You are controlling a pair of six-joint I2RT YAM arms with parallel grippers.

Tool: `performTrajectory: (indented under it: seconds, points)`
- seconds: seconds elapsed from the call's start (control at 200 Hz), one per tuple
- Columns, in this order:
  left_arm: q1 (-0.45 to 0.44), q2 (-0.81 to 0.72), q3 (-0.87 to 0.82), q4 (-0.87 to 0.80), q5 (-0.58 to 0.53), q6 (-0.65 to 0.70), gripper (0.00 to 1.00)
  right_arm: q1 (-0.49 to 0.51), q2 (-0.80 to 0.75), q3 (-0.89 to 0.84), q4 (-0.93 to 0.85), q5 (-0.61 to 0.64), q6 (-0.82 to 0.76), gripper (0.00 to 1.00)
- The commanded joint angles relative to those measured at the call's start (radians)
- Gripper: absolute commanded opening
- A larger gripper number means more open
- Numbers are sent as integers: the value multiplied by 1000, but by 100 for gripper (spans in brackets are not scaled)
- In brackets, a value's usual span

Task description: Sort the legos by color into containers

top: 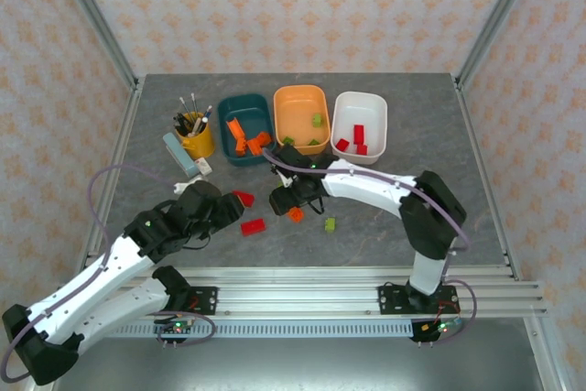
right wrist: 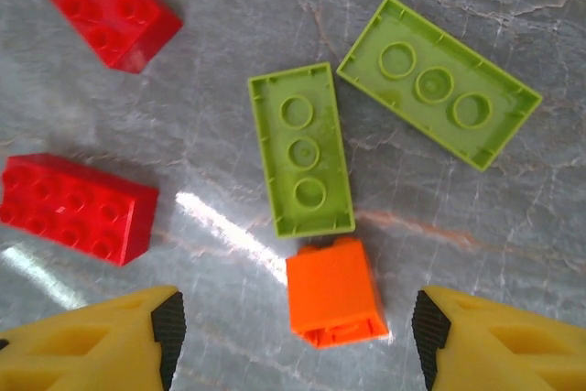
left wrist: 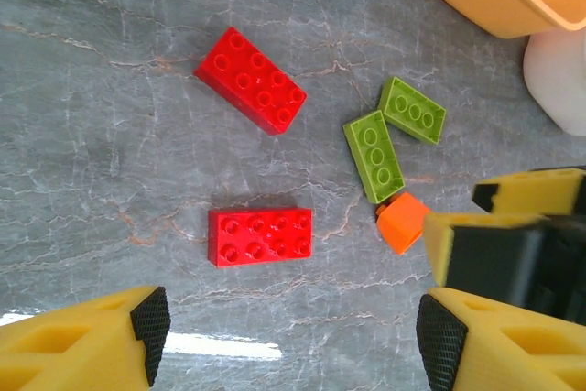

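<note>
Orange brick (right wrist: 334,292) sits on the table (right wrist: 476,226) between the parted fingers (right wrist: 110,341) of our right gripper (right wrist: 298,331), just beside a green plate (right wrist: 301,150) whose long axis points away. Our left gripper (left wrist: 295,327), likewise parted, hovers over a red brick (left wrist: 260,236) lying crosswise.

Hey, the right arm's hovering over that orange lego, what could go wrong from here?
1. The orange brick sits right against a green plate; the open right gripper could catch or drag that plate too as it shuts.
2. The left gripper, also open, hangs close beside the right one over the red bricks, so the two might bump.
</note>
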Motion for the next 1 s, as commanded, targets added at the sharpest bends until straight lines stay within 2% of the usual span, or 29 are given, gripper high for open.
performTrajectory:
  seconds: [0.0,0.23,0.45,0.586,0.721,0.991]
  points:
    - [-10,-35,-4,-66,-61,-28,75,11,73,73,-64,60,-8,68]
    - [-11,-65,-3,-68,-66,-39,75,15,227,185,-105,80,-16,62]
    - [-11,-71,1,-68,-70,-38,75,16,299,225,-123,133,-34,59]
    - [-11,-71,-1,-64,-69,-39,75,16,327,239,-123,116,-42,48]
    - [-11,-67,-1,-55,-71,-38,75,16,325,240,-117,104,-37,36]
    - [-11,3,38,24,-31,25,75,16,205,290,-137,136,-18,29]
